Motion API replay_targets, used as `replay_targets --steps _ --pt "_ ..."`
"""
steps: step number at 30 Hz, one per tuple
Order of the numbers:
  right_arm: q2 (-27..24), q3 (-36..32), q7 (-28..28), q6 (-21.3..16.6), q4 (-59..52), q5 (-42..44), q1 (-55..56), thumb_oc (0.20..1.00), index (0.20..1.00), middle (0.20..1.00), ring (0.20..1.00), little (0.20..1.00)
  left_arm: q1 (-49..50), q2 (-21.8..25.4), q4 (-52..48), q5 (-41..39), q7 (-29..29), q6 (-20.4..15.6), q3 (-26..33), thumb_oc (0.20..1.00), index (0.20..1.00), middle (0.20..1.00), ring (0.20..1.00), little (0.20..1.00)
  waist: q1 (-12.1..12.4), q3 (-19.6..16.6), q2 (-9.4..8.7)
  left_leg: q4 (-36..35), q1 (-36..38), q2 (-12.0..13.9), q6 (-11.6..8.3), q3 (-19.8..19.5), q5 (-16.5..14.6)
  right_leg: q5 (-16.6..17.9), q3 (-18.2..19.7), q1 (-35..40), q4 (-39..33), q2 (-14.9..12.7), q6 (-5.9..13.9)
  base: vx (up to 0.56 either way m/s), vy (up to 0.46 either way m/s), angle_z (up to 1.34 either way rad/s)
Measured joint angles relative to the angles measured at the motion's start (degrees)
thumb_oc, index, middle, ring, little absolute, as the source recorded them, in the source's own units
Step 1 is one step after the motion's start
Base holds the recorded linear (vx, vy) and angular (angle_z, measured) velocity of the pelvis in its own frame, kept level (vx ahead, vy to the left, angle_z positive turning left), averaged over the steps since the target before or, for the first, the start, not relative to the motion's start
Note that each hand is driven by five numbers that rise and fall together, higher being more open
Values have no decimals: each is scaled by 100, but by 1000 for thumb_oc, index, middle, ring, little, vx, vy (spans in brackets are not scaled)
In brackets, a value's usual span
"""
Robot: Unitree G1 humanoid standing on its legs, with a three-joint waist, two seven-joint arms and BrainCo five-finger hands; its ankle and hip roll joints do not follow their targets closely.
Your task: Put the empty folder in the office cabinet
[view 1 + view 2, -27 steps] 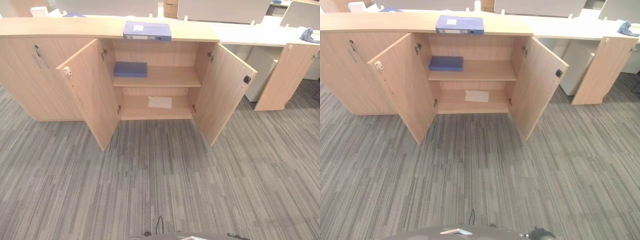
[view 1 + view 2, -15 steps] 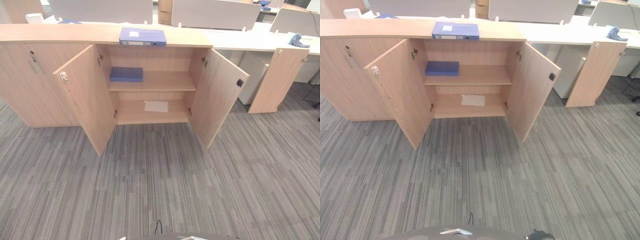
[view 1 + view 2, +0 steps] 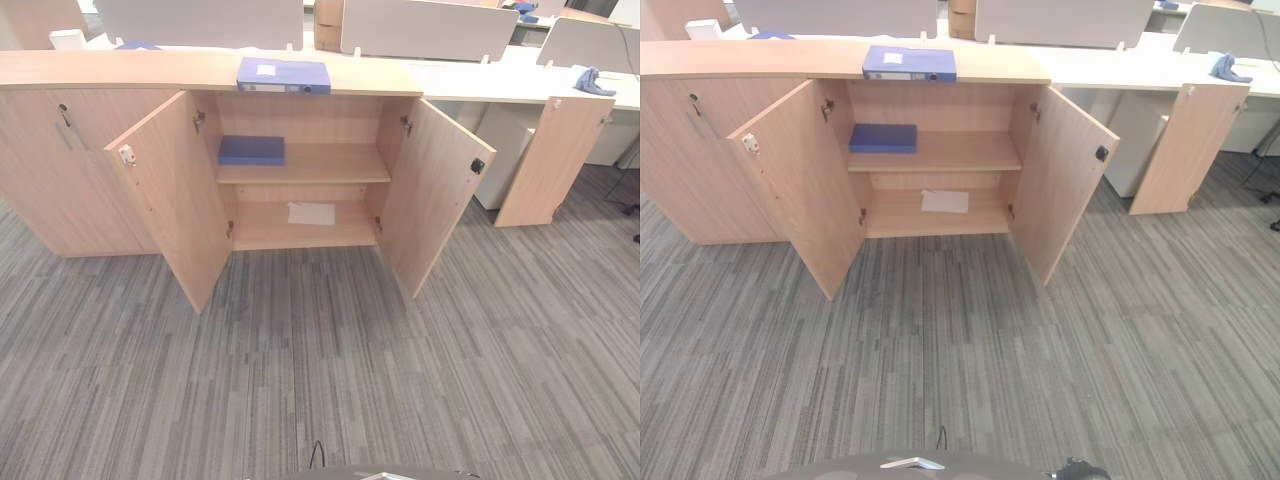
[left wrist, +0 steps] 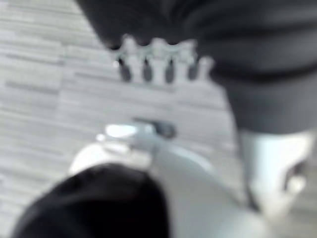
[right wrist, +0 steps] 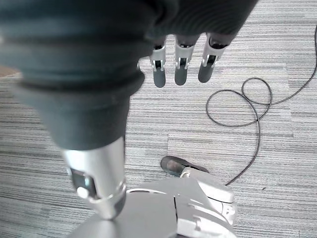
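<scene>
Folder (image 3: 284, 74) is lying flat on the far cabinet top (image 3: 150, 68), above the open cabinet (image 3: 300, 160), whose two doors are standing wide. In the right eye view, a second blue folder (image 3: 883, 137) is sitting left on the upper shelf and a paper (image 3: 945, 201) below. In its wrist view your left hand (image 4: 158, 62) is hanging empty, fingers loosely relaxed; your right hand (image 5: 181, 62) is likewise hanging straight-fingered over grey striped carpet (image 5: 277, 44). You should be walking closer, squaring between the doors.
</scene>
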Motion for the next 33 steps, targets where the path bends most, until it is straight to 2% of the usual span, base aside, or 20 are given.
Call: replay_targets --steps 26,33 --pt "-14 -54 -50 -75 30 0 10 1000 1000 1000 1000 1000 12 -3 2 -1 5 30 1 1000 1000 1000 1000 1000 -3 -20 97 0 -7 8 -34 56 -21 -2 25 -56 -7 5 1 0 -1 0" --pt "-19 -59 -294 -186 27 -206 34 1000 1000 1000 1000 1000 -33 -32 1 -6 11 35 2 1000 1000 1000 1000 1000 -13 16 137 -3 -47 -13 -17 112 -39 -1 -17 -79 18 -37 3 -9 132 1"
